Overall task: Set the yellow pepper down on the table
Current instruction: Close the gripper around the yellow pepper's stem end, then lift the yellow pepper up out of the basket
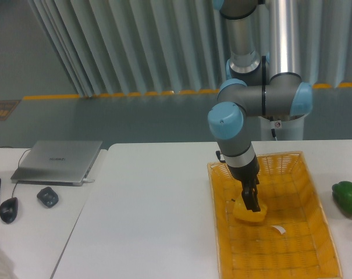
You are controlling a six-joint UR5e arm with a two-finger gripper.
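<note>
Yellow pepper [249, 213] glossy, lumpy, in basket [292, 256].

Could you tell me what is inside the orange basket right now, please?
The basket holds the yellow pepper, with the gripper down on it, and a small white scrap. The pepper's top is covered by the gripper.

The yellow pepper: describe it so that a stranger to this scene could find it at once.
Find the orange basket on the right of the white table. The yellow pepper lies inside it, under the gripper. It is glossy and lumpy, unlike the green pepper outside the basket.
</note>
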